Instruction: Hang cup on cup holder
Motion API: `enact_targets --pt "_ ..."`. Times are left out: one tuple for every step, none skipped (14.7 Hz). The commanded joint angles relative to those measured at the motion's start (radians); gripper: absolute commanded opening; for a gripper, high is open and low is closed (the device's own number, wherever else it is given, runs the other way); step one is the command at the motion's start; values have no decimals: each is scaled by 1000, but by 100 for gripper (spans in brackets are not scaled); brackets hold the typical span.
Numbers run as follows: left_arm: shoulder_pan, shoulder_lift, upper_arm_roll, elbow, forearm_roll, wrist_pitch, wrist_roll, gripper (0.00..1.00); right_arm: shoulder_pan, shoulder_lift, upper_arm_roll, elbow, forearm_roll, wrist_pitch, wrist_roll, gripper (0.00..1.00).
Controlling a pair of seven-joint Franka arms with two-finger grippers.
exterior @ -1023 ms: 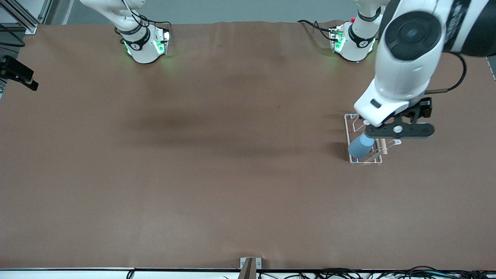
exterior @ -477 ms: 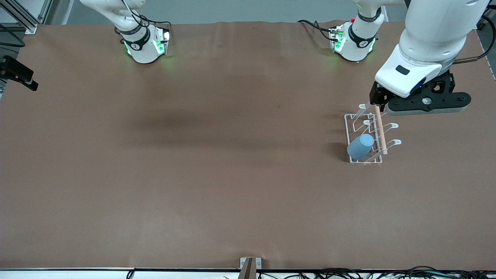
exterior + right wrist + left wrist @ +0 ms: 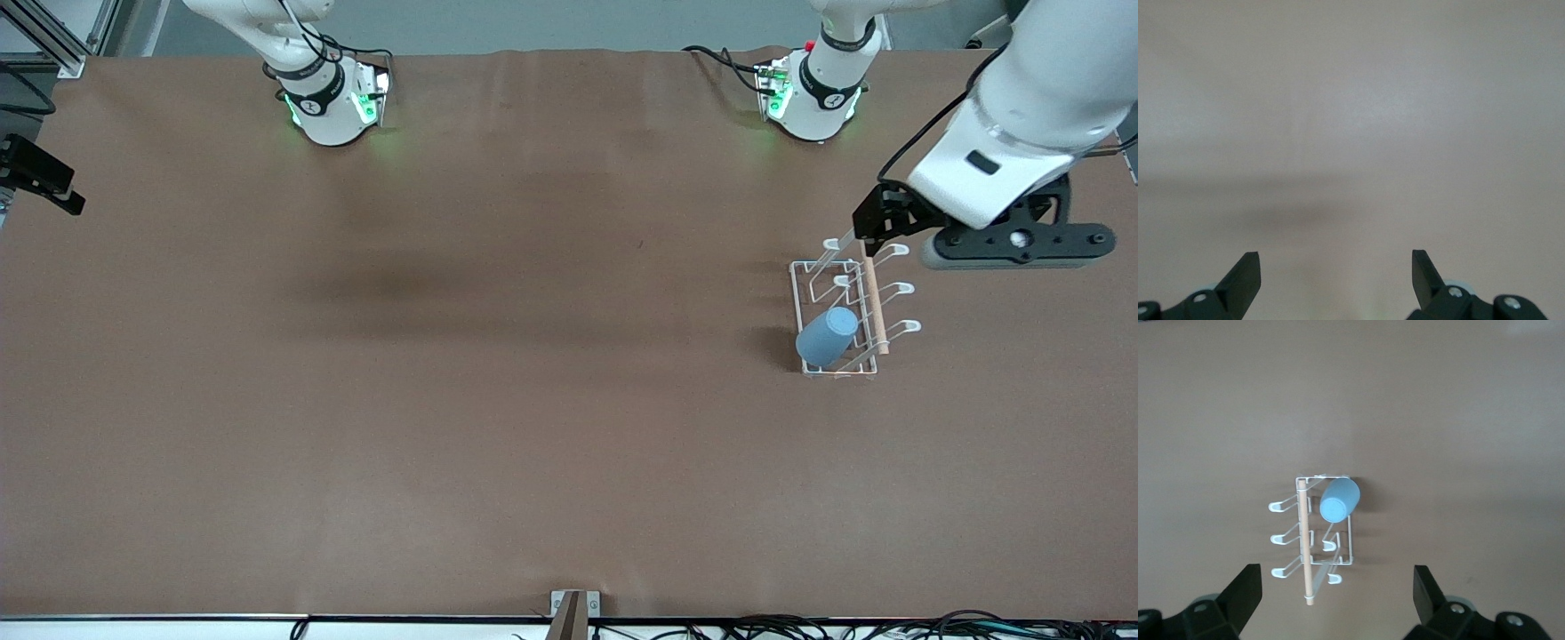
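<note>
I see the cup seated on a prong of the cup holder, axis tilted. Left gripper spread wide, empty, high over the rack (nearer arm). Right gripper also spread, waiting above bare table.

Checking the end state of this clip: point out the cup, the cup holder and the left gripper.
cup (image 3: 827, 336): front view, on its light-blue side wall.
cup holder (image 3: 874, 302): front view, on the wooden rod along its top.
left gripper (image 3: 1338, 590): left wrist view, midway between its open fingertips.
</note>
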Motion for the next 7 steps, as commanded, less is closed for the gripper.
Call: enact_targets --pt "-79 -83 196 -65 -116 21 40 100 -20 6 14 -4 -6 13 9 100" --pt "-111 -104 251 -94 -133 23 56 100 -20 6 13 -4 -6 13 9 100" --pt "-127 -124 288 -126 -141 26 69 100 -19 6 12 -4 -6 11 10 100" --pt "-128 -145 305 -155 -145 29 82 100 -17 6 12 -4 -6 11 12 100" --pt "-128 -173 322 -201 -167 42 92 100 -16 6 12 -4 -6 11 13 100" --pt "-130 -220 346 -268 -190 73 101 100 -16 6 12 -4 -6 11 13 100" --pt "-131 -262 356 -336 -198 101 106 100 -14 6 12 -4 -6 11 13 100"
